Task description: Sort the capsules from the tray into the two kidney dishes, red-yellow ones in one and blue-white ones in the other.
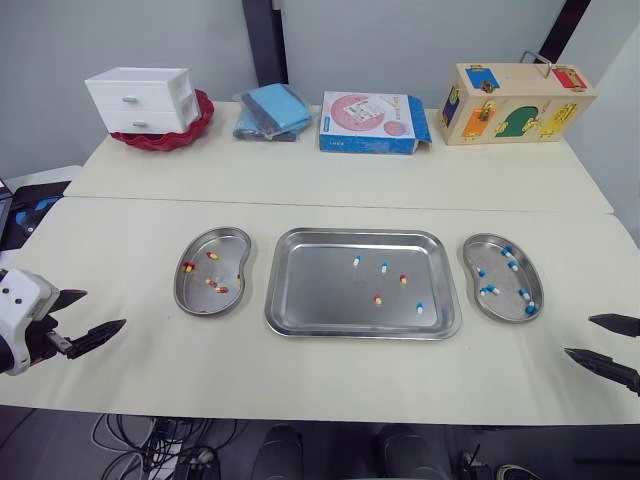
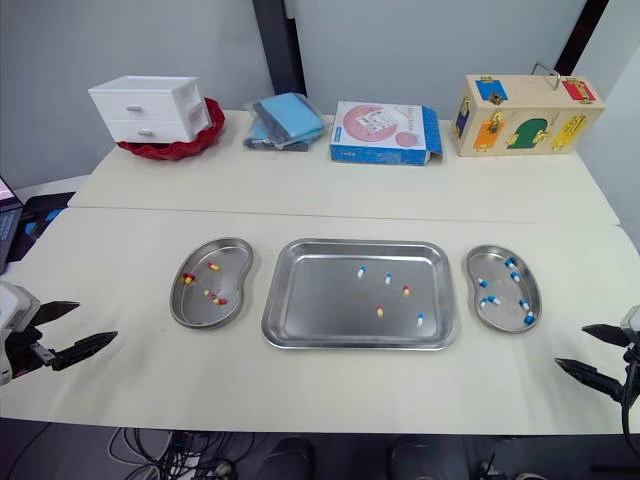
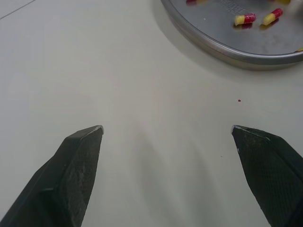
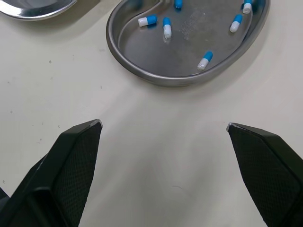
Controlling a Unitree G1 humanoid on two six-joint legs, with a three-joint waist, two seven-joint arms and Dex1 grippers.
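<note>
A steel tray lies mid-table and holds a few loose capsules: blue-white ones and red-yellow ones. Left of it, a kidney dish contains several red-yellow capsules. On the tray's right, a second kidney dish contains several blue-white capsules. My left gripper hovers open over bare table, left of and nearer than the left dish. Open and empty too, my right gripper sits near the front right edge, just short of the right dish.
Along the table's far side stand a white drawer unit on a red plate, a blue pouch, a blue-pink box and a wooden latch box. Bare tabletop surrounds both grippers.
</note>
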